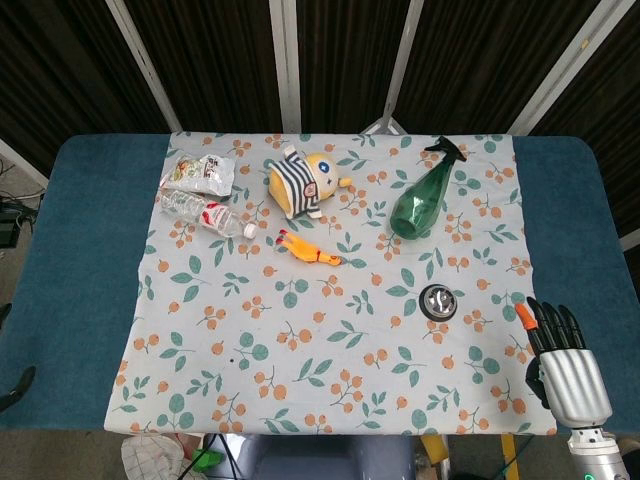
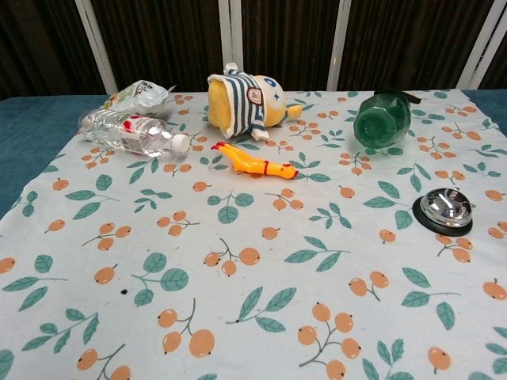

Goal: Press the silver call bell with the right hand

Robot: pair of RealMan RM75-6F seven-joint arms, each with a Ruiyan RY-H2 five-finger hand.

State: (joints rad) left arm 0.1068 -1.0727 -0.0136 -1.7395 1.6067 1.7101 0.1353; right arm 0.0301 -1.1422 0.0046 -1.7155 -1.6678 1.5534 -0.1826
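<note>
The silver call bell [image 1: 439, 300] on its black base stands on the floral cloth, right of centre; the chest view shows the bell [image 2: 445, 210] near the right edge. My right hand [image 1: 562, 358] hovers at the cloth's lower right corner, below and to the right of the bell, clear of it. Its dark fingers [image 1: 553, 322] point away from me, spread, holding nothing. The chest view does not show this hand. My left hand just appears at the left edge of the head view.
A green spray bottle [image 1: 425, 196] lies beyond the bell. A yellow rubber chicken [image 1: 306, 250], a striped plush toy [image 1: 302, 182], a water bottle [image 1: 205, 212] and a snack bag [image 1: 200, 172] lie at the far left and middle. Blue table [image 1: 70, 260] surrounds the cloth [image 1: 330, 330].
</note>
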